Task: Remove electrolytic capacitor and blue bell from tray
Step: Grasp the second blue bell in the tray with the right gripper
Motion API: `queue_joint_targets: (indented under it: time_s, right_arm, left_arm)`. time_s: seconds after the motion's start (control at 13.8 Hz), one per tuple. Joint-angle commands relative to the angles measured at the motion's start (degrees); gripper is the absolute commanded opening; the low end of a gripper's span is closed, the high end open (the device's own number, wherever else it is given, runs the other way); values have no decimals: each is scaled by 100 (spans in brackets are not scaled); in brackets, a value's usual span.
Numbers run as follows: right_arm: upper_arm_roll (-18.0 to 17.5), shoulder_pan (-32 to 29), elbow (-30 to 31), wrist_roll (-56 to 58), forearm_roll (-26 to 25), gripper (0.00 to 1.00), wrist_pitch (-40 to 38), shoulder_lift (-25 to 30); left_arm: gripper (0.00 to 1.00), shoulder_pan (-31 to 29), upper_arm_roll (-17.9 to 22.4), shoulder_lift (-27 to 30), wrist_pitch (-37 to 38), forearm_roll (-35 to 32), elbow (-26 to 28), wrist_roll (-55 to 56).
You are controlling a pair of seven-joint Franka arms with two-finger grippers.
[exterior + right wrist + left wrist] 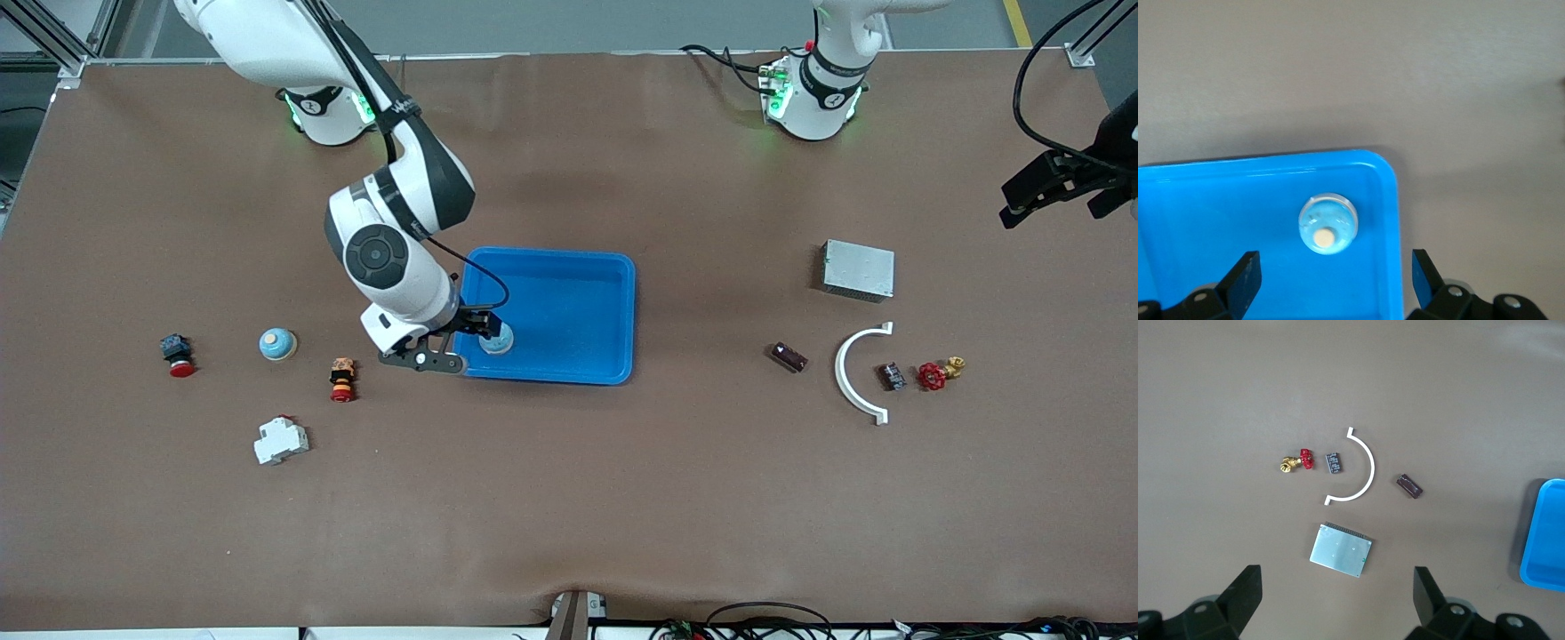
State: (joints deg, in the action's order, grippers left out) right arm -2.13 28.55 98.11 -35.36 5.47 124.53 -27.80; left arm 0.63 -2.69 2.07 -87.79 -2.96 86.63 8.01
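Right gripper [484,333] hangs open over the blue bell [497,339] in a corner of the tray [569,271].

Its fingers are spread wide, one over the tray floor and one out past the rim; the round bell, with no long axis to line up, sits on the tray floor nearly between them, in the corner toward the right arm's end and nearer the front camera. The left gripper [1338,600] waits, equally spread, above the grey metal box [858,269], well apart from the tray.
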Motion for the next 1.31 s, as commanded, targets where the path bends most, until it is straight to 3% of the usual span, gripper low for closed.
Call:
queue_joint_targets:
  time_s: [0.0, 1.24]
  right_arm:
    - [63, 133, -144, -50, 86, 100, 185, -235]
    - [81, 450, -117, 38, -46, 100, 607, -1043]
  left_arm:
    - [100, -1, -21, 136, 33, 103, 109, -80]
    - [100, -10, -100, 180, 104, 208, 118, -80]
